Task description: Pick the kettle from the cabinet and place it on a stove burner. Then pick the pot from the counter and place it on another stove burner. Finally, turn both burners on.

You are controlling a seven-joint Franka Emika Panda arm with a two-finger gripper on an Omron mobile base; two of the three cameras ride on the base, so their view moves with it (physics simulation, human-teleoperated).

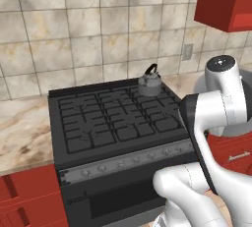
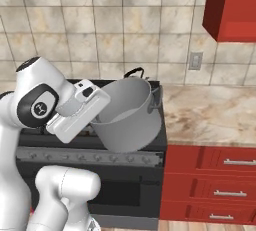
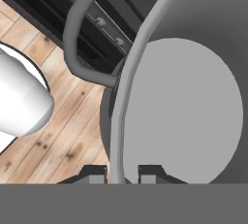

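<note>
The small grey kettle [image 1: 149,83] stands on the back right burner of the black stove [image 1: 113,118]; its black handle [image 2: 134,71] peeks over the pot's rim. The wide grey pot [image 2: 127,115] hangs tilted in the air in front of the stove's right side, off the counter [image 2: 210,110]. My gripper [image 3: 121,172] is shut on the pot's rim, one fingertip [image 3: 94,173] outside the wall and one inside. A side handle of the pot [image 3: 77,34] curves up to the left in the hand view. The red cabinet [image 2: 232,5] hangs at the upper right.
The silver knob panel [image 1: 128,162] runs along the stove's front. Red drawers with silver handles [image 2: 220,175] sit under the counter on the right. More counter [image 1: 24,127] lies left of the stove. A wall outlet [image 2: 195,60] sits on the tiled backsplash. Wooden floor [image 3: 63,136] shows below the pot.
</note>
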